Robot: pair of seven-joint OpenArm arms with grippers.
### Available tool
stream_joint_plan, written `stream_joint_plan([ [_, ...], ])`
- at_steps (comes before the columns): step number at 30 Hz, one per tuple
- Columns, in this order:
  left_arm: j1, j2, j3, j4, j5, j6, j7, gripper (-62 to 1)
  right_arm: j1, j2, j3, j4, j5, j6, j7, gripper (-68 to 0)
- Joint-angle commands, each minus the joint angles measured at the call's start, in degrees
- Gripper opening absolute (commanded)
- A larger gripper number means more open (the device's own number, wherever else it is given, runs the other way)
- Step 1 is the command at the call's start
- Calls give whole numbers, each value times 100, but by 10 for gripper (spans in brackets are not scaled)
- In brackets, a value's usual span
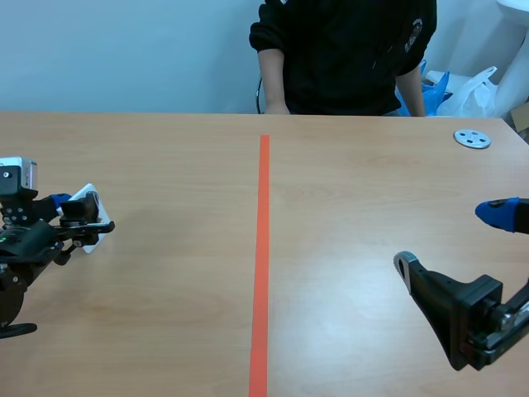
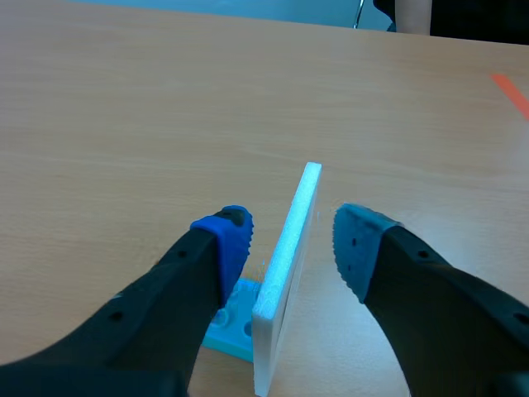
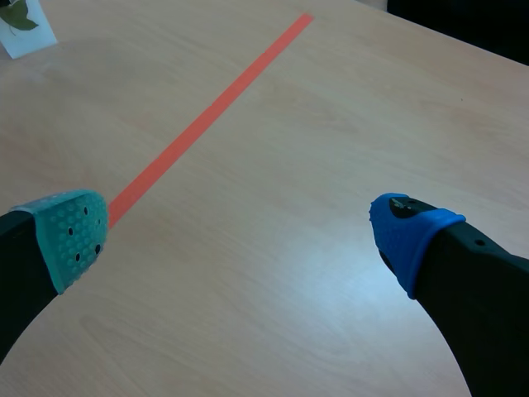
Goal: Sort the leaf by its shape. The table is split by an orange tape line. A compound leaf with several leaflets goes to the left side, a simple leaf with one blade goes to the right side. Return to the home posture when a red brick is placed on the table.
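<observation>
Two black robot arms. The left gripper [image 2: 289,236] has thick, rounded matte black fingers [image 2: 157,314], each tipped with bright blue dotted pads [image 2: 227,236]. The right gripper [image 3: 248,231] has the same black fingers, but one tip wears a grey-green pad [image 3: 73,231] with small dark holes and the other a plain blue cap [image 3: 409,236]. A white and grey block [image 1: 16,175] sits on top of the left arm.

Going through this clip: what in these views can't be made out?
Leaf shape: the white card is edge-on in the left wrist view, mostly behind the left hand in the scene view, cut by the edge in the right wrist view.
Grey disc, scene view: too small to identify.
Person, scene view: cut off above the shoulders.
</observation>
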Motion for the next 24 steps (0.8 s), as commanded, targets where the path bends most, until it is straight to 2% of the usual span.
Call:
stream_joint_plan([
  [1,-109,-37,-33,151,-20,0,-369,-295,79,28,68,4,57,-22,83,4],
  [4,-107,-109,-33,339,-20,-15,-535,-254,79,28,68,4,57,-22,83,4],
  [7,-83,-221,-33,706,-22,-76,-529,-153,79,28,68,4,57,-22,83,4],
  [9,33,-313,-33,1071,-22,-262,-450,-80,79,28,68,4,57,-22,83,4],
  [12,341,-422,-33,1753,-17,-586,-212,-20,79,31,68,4,57,-22,83,4],
  [13,472,-455,-33,2004,-17,-780,-96,3,79,31,68,4,57,-22,83,4],
  [16,896,-564,-33,2782,48,-1447,295,14,79,31,68,4,57,-22,83,4],
  [18,1211,-638,-33,3335,52,-1779,616,14,79,31,68,4,57,-22,83,4],
  [22,1845,-741,-33,4428,210,-2087,1211,14,81,31,68,4,59,-22,83,4],
  [24,2142,-752,-33,4913,363,-2100,1486,14,81,31,68,4,59,-22,85,4],
])
